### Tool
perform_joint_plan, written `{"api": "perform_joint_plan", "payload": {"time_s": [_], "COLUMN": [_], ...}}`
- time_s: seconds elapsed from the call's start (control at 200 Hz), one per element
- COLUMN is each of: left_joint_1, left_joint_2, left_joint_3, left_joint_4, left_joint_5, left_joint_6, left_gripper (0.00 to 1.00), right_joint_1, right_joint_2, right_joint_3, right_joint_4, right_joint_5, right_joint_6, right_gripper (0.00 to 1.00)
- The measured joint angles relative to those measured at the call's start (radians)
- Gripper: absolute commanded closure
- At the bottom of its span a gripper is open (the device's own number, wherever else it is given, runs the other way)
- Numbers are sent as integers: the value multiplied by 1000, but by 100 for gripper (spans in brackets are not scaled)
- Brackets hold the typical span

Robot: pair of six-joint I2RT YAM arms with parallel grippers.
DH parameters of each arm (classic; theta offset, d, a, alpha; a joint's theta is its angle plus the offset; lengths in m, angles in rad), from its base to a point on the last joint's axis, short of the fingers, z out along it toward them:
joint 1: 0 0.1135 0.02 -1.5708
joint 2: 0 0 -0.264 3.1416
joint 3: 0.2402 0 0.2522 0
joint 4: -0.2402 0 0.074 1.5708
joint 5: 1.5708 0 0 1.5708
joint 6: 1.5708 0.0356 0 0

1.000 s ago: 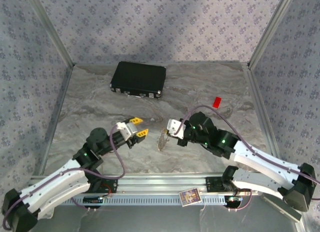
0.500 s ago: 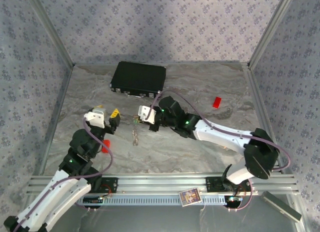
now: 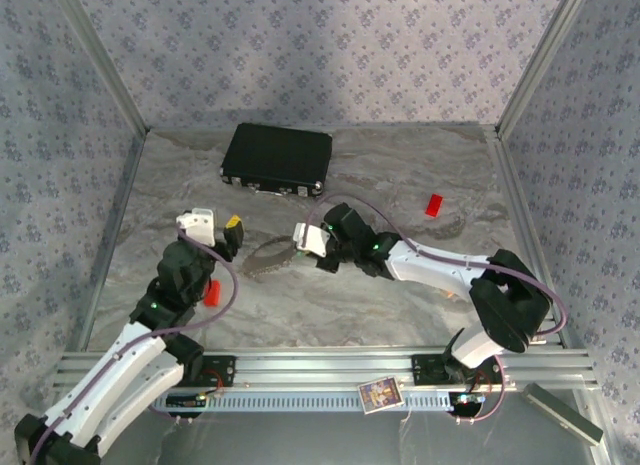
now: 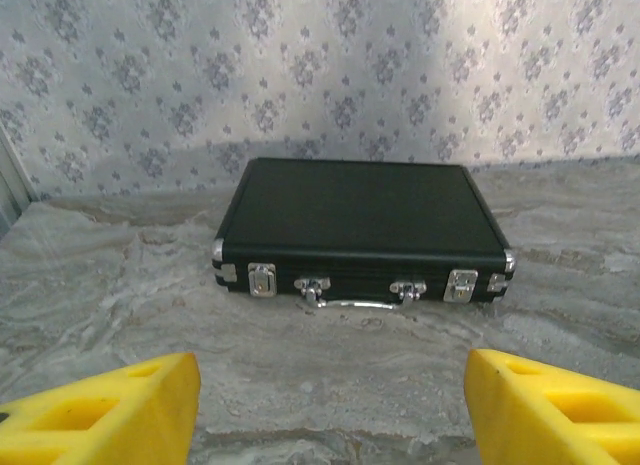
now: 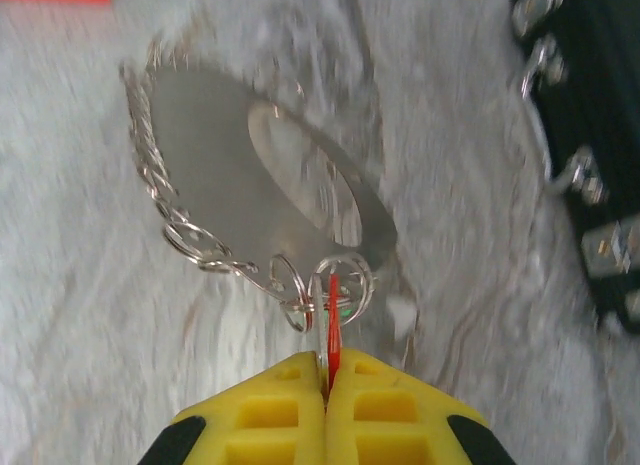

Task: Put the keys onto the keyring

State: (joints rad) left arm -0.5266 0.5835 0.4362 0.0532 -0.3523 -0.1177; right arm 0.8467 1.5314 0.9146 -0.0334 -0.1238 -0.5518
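Observation:
My right gripper (image 5: 328,360) is shut on a thin red key (image 5: 333,310) seen edge-on, with a silver piece pressed beside it. Small silver rings around the key link into the keyring (image 5: 165,210), a chain loop that trails away to the left over the table. From above, the keyring (image 3: 263,258) lies spread as a loop just left of the right gripper (image 3: 303,242). Further left, the left gripper (image 3: 230,235) hovers apart from the loop. Its yellow fingers (image 4: 100,415) stand wide open with nothing between them, facing the black case (image 4: 360,225).
The black case (image 3: 277,158) lies shut at the back of the marbled table. One red block (image 3: 433,205) sits at the right, another (image 3: 212,291) beside the left arm. Patterned walls and metal frame posts enclose the table.
The right gripper carried the key left and back, then slightly right; the keyring now lies spread in a loop. The left gripper swung left and back and opened wider.

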Motion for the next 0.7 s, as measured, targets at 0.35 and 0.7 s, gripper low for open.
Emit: {"api": "perform_joint_plan", "payload": {"time_s": [0.35,0.7], "left_joint_1": [10,16], "left_joint_2": [86,187], "left_joint_3": [-2,-2], "left_joint_4": [22,48], "left_joint_5": [-120,-173], "left_joint_6": [-42,-61], "left_gripper": [31,30], "right_joint_1": [-13,48], "right_joint_2": [0,50], "right_joint_3": [-39,-47], "right_joint_4": [-232,-320], "right_joint_5": [175,327], "right_joint_6": [-103,-172], "right_gripper": [96,95]}}
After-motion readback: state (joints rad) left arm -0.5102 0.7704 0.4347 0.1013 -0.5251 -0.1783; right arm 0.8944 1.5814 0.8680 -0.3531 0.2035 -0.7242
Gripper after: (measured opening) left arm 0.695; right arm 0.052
